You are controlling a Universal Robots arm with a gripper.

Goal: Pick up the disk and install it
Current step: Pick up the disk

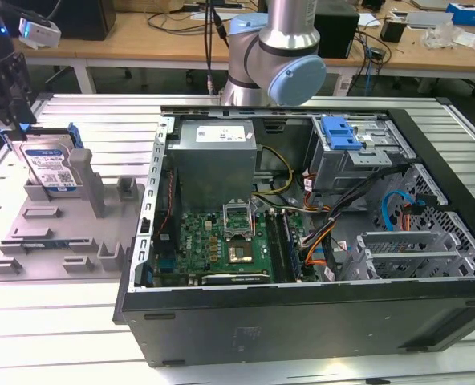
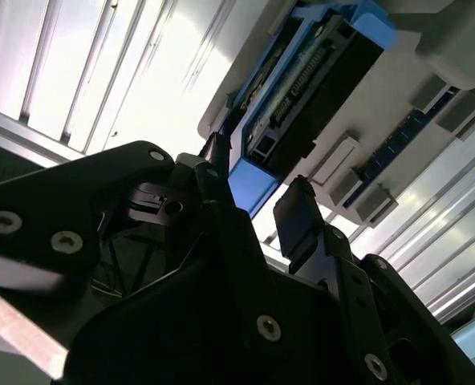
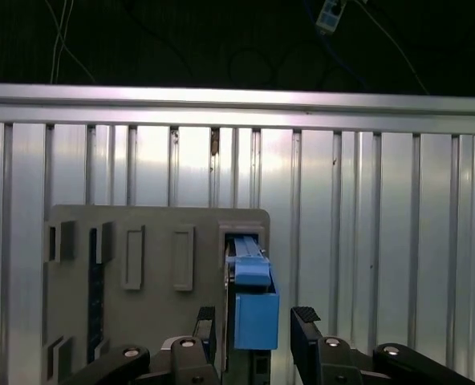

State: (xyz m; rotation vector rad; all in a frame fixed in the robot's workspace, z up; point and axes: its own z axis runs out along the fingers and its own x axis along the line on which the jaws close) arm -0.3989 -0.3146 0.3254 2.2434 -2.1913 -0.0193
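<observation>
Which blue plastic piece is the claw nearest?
The blue frame on the disk, in the grey tray at the gripper; the blue panel sits inside the computer.

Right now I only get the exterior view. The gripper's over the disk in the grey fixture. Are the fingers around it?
Observer: Yes. In the first wrist view the gripper straddles the disk, with one finger on each side of it.
Operator: Clamped?
Observer: No. The jaws are open, and a gap shows between one finger and the disk.
Operator: Centred?
Observer: Not quite. The other finger sits much closer to the disk's side.
</observation>
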